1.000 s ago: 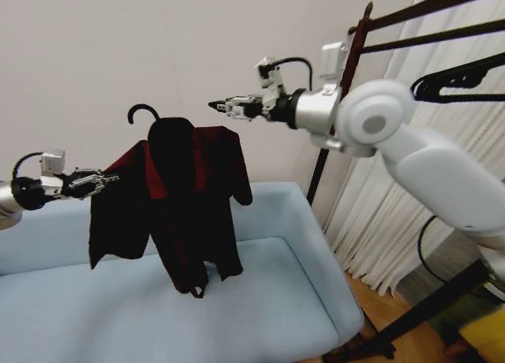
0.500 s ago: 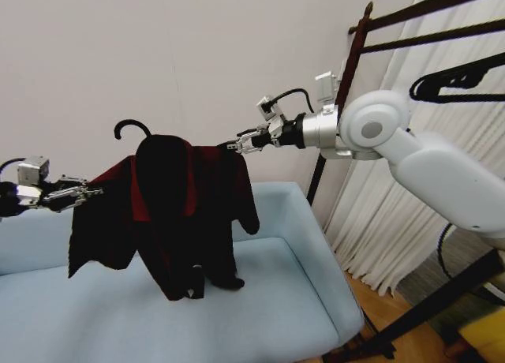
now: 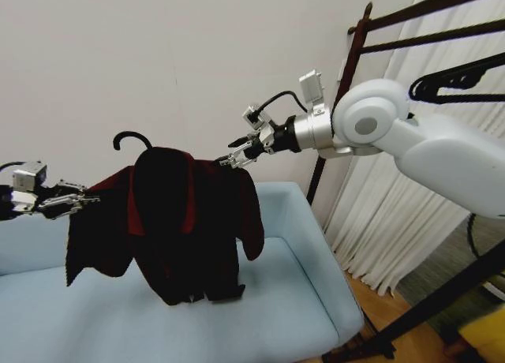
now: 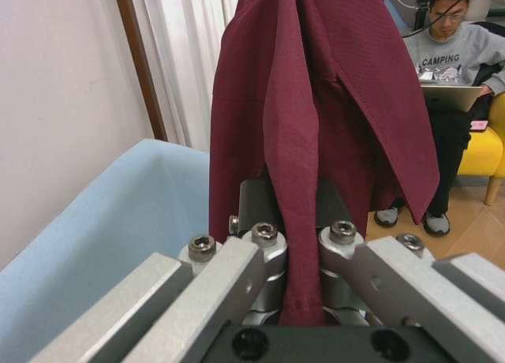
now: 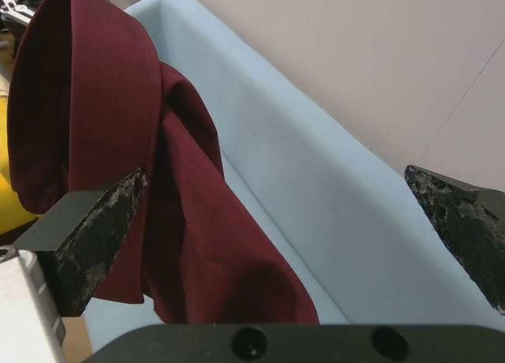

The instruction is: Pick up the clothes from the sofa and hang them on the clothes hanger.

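The dark red shirt (image 3: pixel 189 221) hangs in the air above the pale blue sofa (image 3: pixel 304 252). It is draped on a black hanger (image 3: pixel 129 136) whose hook rises beside its collar. The left tool (image 3: pixel 83 198) is clamped on the fabric at one shoulder. The right tool (image 3: pixel 227 162) sits at the opposite shoulder, its fingers (image 5: pixel 95 229) spread wide, with cloth just beside one of them. A dark clothes rack (image 3: pixel 355 47) stands to the sofa's right.

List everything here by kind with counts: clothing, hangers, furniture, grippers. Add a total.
Shirt: 1
Hangers: 2, one inside the shirt, one on the rack
Rack: 1
Sofa: 1
Grippers: 2, left gripper, right gripper
Total: 7
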Controlling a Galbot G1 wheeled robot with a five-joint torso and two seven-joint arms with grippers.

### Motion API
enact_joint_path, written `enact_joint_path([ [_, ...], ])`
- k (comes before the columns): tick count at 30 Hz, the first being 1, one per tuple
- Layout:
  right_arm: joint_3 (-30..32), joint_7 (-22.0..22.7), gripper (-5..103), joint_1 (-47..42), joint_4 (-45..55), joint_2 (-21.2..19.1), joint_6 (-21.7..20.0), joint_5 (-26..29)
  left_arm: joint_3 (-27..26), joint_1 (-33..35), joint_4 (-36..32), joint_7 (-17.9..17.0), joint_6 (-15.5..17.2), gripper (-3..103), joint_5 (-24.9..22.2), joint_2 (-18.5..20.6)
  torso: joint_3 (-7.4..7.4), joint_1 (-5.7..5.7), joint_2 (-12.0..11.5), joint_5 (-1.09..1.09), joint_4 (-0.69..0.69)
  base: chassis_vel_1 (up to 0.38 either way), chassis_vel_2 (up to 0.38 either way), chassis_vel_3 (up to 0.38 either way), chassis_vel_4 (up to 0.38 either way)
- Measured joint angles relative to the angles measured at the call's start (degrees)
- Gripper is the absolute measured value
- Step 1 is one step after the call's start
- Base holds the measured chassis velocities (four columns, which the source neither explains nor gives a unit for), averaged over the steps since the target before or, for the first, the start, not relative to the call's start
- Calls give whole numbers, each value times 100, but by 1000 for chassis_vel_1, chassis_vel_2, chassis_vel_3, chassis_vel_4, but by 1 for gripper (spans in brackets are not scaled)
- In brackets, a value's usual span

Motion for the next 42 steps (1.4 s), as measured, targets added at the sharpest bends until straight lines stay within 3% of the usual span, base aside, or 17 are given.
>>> enact_joint_path([
  [7,-243,271,98,159,-64,168,3,397,-13,-6,11,86,-30,2,2,-3,0,0,0,0,1,0,0,0,0],
  [9,-267,556,88,182,10,236,4,726,-29,-6,17,121,-38,2,4,-2,0,0,0,1,1,0,0,0,0],
  [11,-267,600,88,188,22,250,4,785,-31,-5,19,125,-42,2,4,-3,0,0,0,1,1,0,0,0,0],
  [14,-355,712,78,291,107,305,7,1011,-39,-5,22,141,-50,2,6,-3,0,0,0,0,1,0,0,0,0],
  [24,-564,786,70,412,220,435,9,1084,-58,-19,22,182,-62,2,0,-12,0,0,0,0,1,0,0,0,0],
  [27,-600,839,62,457,214,464,10,1133,-62,-19,20,188,-67,2,-3,-13,0,0,0,0,1,0,0,0,0],
  [30,-635,905,46,468,234,467,12,1171,-63,-19,26,193,-76,2,-5,-13,0,0,0,0,1,0,0,0,0],
  [33,-636,958,41,466,244,465,13,1204,-62,-23,39,193,-80,2,-7,-9,0,0,0,1,0,0,0,0,0],
  [36,-607,1029,25,438,246,475,14,1265,-59,-29,49,190,-86,2,-14,-8,0,0,0,1,0,0,0,0,0],
  [38,-592,1046,25,429,247,480,14,1281,-56,-29,53,188,-90,2,-14,-8,0,0,0,1,0,0,0,0,0],
  [42,-422,1198,4,292,280,521,16,1416,-34,-28,89,188,-132,2,-20,-44,0,0,0,0,1,0,0,0,0],
])
